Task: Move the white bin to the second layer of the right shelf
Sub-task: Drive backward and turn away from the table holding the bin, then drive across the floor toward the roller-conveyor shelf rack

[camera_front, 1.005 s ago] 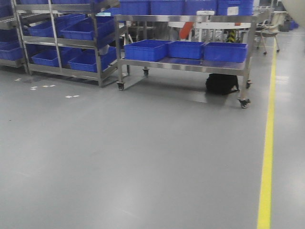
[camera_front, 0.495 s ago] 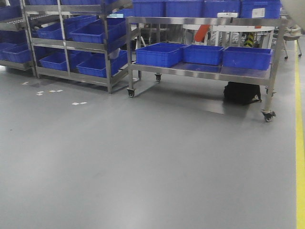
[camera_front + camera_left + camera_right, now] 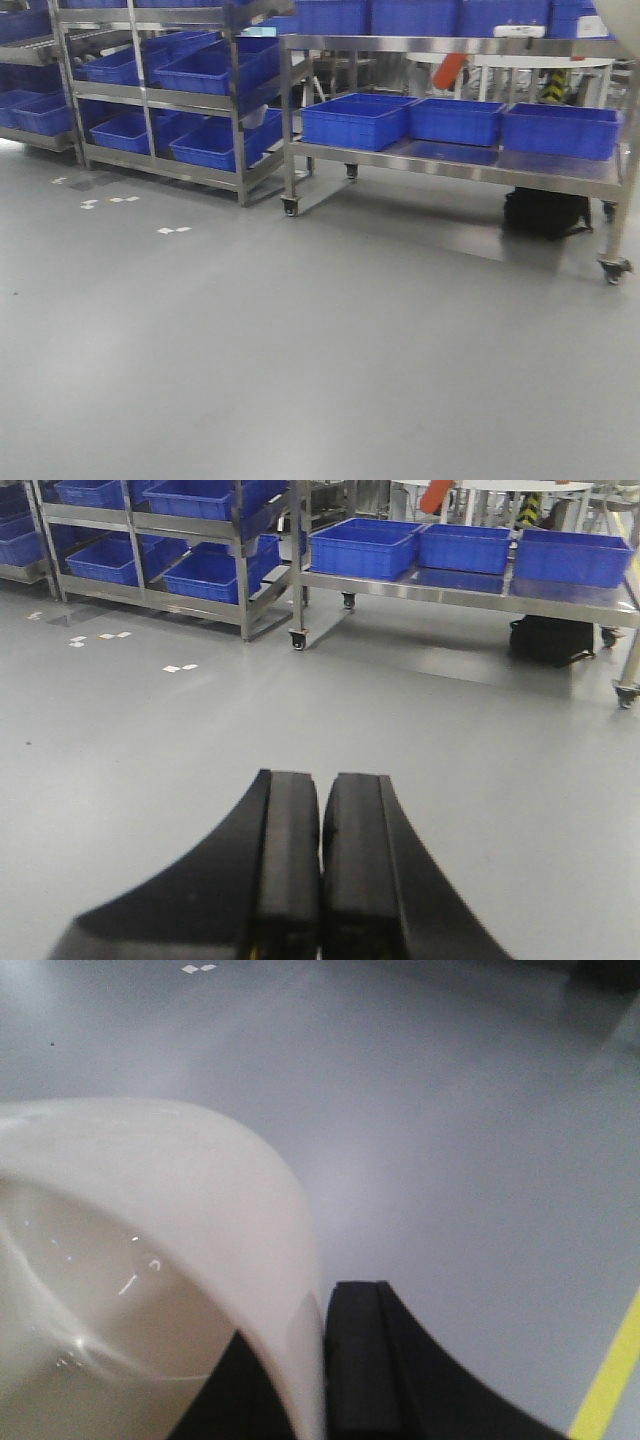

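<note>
My right hand (image 3: 312,1345) is clamped on the white bin's (image 3: 150,1250) wall, over grey floor (image 3: 450,1110). Left hand (image 3: 321,785) is pinched closed, nothing in it.

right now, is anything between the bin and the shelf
Nothing visible: the bin is in the right gripper, and the floor ahead lies open up to the racks and cart. The target shelf itself isn't identifiable.

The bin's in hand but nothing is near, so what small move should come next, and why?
Probably roll the base toward the steel racks: the right gripper grips the white bin by its rim, the left gripper is shut and empty, and bare floor lies between the robot and every shelf, likely beyond arm's reach.
</note>
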You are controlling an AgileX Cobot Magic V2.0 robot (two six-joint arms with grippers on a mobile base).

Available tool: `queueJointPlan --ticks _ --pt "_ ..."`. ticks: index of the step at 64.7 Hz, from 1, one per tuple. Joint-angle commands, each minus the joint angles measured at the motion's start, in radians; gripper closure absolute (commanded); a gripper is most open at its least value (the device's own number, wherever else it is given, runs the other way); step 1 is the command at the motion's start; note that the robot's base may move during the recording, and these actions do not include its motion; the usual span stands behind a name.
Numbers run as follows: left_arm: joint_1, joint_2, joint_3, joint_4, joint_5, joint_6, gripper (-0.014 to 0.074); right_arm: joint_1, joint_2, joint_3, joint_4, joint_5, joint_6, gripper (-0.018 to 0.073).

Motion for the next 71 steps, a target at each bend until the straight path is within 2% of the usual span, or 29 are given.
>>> queueJointPlan --ticks 1,71 --pt "-0.007 -0.015 0.027 0.000 -0.086 -0.007 0.0512 -0.006 0.004 -0.030 -0.005 -0.086 0.001 0.0501" --pt "-0.007 -0.015 0.027 0.000 -0.086 -0.007 0.0512 -0.006 0.004 -0.030 -0.005 -0.083 0.001 0.0501"
